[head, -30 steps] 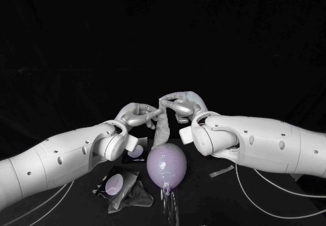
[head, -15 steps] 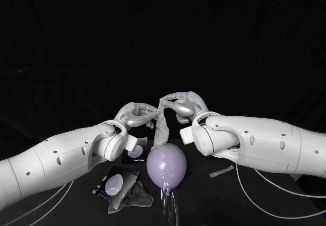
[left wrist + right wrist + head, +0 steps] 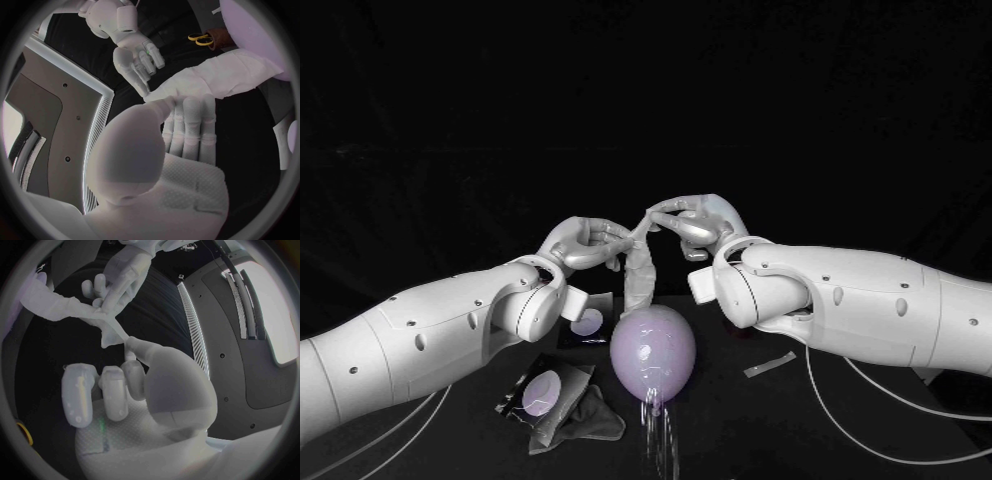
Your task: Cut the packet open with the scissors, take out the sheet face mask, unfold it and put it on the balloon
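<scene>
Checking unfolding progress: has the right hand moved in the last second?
Yes, slightly: the right hand, pinching the face mask, has drifted rightward in the head view against the still balloon.

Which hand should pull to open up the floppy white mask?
Probably the right hand: it pinches the very tip of the folded white sheet mask, so it can peel that away. The left hand holds more of the mask, above the purple balloon.

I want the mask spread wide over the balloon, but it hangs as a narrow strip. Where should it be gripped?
Probably the top edge of the sheet mask, where the left hand and right hand pinch it, each from its own side: the lower end hangs loose by the balloon, so parting the top should open it.
</scene>
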